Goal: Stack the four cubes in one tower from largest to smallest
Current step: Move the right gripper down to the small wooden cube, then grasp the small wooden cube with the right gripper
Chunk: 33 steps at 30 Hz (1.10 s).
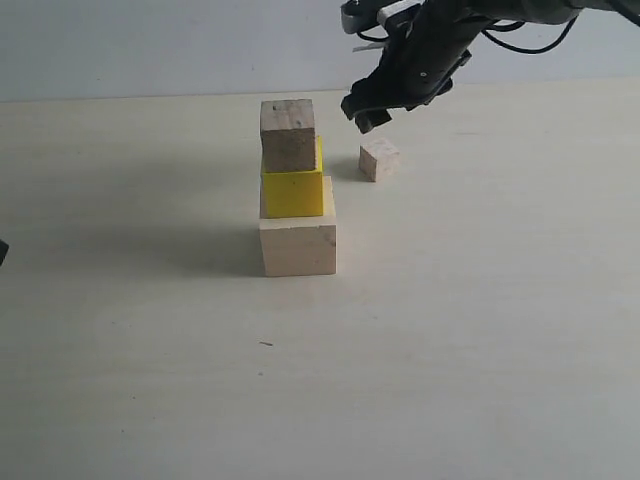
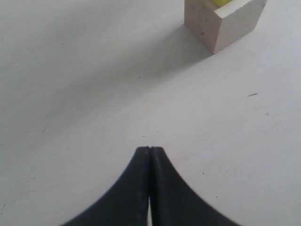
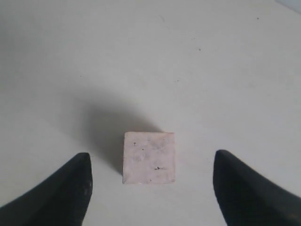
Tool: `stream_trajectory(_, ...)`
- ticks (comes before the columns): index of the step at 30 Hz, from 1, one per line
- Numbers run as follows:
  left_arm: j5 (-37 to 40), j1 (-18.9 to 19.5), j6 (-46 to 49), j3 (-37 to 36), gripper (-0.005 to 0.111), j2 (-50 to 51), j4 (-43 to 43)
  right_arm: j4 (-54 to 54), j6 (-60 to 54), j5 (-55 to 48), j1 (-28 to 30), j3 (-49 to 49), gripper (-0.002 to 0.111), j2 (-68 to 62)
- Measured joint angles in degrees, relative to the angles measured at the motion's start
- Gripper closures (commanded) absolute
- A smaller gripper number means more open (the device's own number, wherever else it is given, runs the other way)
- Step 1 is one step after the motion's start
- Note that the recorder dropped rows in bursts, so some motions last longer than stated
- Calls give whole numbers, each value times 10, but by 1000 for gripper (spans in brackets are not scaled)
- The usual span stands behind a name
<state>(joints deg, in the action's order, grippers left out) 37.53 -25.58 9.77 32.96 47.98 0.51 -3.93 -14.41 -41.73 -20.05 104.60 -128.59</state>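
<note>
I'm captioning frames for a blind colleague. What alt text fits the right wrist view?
A small pale wood cube sits on a light table, centred between the two black fingers of the right hand, which is partly open and not touching it. The cube casts a soft shadow beside it.

The pale, cream-coloured table (image 1: 480,350) I work over fills most of the exterior view, its surface matt and faintly grained. A short dark fleck (image 1: 266,344) lies on it toward 6 o'clock from the middle of that view. A plain light grey-blue wall (image 1: 150,45) runs behind the table's far edge, across 12 o'clock. A soft grey shadow (image 1: 150,250) spreads over the tabletop toward 9 o'clock.
</note>
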Motion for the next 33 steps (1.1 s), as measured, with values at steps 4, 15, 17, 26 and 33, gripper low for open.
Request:
stream_trajectory(4,0,0,2,0,107,0,0,0,-2,-2,1,1,39,-16)
stream_trajectory(15,-6,0,6,-21,107,0,1,-1,-4,9,3,1,41,-53)
stream_trajectory(17,-13,0,6,-21,107,0,1,-2,-10,12,3,1,43,-62)
stream_trajectory(26,-26,0,6,-21,107,0,1,-6,-17,25,3,1,44,-66)
stream_trajectory(33,-29,0,6,-21,107,0,1,-7,-18,31,3,1,47,-66)
